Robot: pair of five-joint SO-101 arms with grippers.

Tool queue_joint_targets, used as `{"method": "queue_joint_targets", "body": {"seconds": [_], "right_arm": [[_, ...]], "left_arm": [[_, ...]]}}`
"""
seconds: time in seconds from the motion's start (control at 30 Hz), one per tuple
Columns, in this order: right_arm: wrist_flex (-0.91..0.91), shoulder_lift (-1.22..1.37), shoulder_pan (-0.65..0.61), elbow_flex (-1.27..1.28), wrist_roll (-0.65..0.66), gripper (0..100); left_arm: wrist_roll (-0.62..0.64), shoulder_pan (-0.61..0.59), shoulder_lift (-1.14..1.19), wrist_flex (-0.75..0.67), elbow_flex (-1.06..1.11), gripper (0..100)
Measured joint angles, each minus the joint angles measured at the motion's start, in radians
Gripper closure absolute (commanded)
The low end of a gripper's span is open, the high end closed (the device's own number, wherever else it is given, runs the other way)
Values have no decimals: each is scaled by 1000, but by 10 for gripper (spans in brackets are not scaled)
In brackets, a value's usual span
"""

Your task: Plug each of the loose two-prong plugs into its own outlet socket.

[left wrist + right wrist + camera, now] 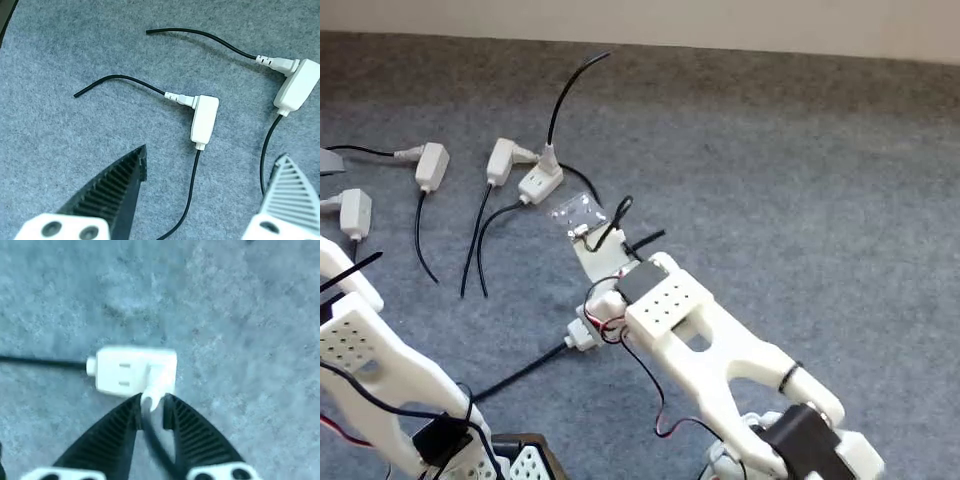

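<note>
Two-prong plug (159,376), white, is pinched at its cord end between the black ribbed fingers of my right gripper (152,399), whose jaws are closed nearly together around it with only the plug's neck between them. The plug's body is touching one end of a white outlet socket (125,371), a small block lying flat on the grey carpet (240,315) with two slots facing up; I cannot tell whether the prongs are fully seated. A black cord (40,362) leaves the socket's other end. From the high view, the right arm (720,350) reaches in from the near right edge towards the middle of the carpet, with the same socket (582,336) just beneath its tip and a small clear part of the arm's camera mount just beyond it. My left gripper (214,154) hangs above the carpet with its jaws spread wide (one finger black, one white) and has hold of nothing. Below it lies a white block (205,117) with a white connector joined to one end and a black cord from the other; a second white block (298,85) lies near it.
</note>
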Motion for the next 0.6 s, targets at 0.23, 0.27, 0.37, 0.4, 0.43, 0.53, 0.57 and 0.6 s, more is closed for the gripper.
{"method": "queue_joint_targets", "body": {"seconds": [0.23, 0.27, 0.37, 0.4, 0.43, 0.53, 0.57, 0.6], "right_arm": [[75, 31, 8, -26, 43, 459], [83, 26, 9, -43, 46, 459], [124, -57, 8, -81, 54, 459], [138, -103, 8, -91, 54, 459], [153, -155, 12, -97, 54, 459], [210, -328, 78, -98, 68, 459], [215, -381, 121, -91, 86, 459], [213, -434, 175, -64, 110, 459]], "left_arm": [[-28, 0, 0, 2, 0, 620], [-28, 2, 0, 2, 0, 620], [-28, 3, 0, 2, 35, 621], [-38, 6, 0, 2, 54, 621], [-57, 12, 0, 2, 72, 621], [-110, 41, 0, 2, 121, 621], [-118, 52, 0, 6, 133, 621], [-123, 63, 0, 8, 146, 621]]}}
